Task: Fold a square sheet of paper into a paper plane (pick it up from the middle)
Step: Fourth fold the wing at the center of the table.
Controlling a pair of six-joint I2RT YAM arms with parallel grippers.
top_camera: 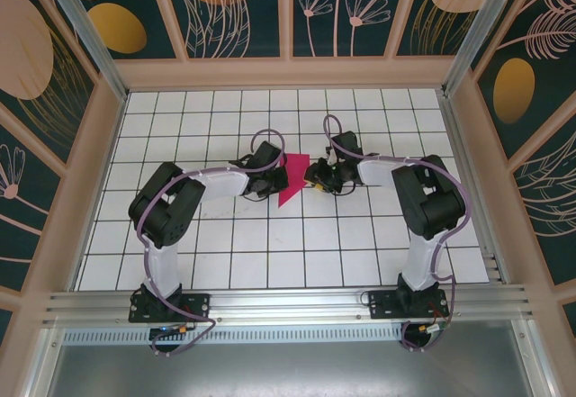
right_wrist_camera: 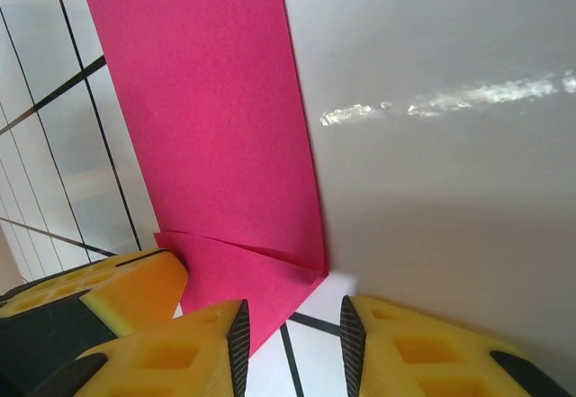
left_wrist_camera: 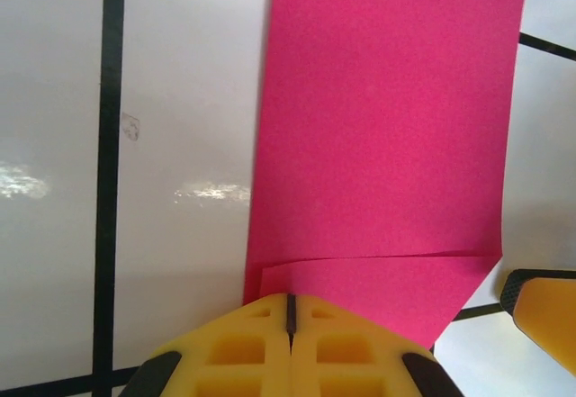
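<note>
The folded magenta sheet (top_camera: pixel 292 179) lies flat on the gridded table (top_camera: pixel 225 235), between both grippers. The left gripper (left_wrist_camera: pixel 290 325), jaws pressed together, sits at the sheet's small turned-up flap, probably pinning it. The right gripper (right_wrist_camera: pixel 290 343), partly parted and empty, hovers just beside that flap.

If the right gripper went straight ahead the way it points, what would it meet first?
Probably the folded corner of the square sheet of paper, lying just ahead of the right gripper, though depth is unclear.

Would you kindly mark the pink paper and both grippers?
pink paper (left_wrist_camera: pixel 387 127), left wrist view, its middle
left gripper (left_wrist_camera: pixel 290 307), left wrist view, between shut jaws
right gripper (right_wrist_camera: pixel 292 325), right wrist view, between open jaws
</note>
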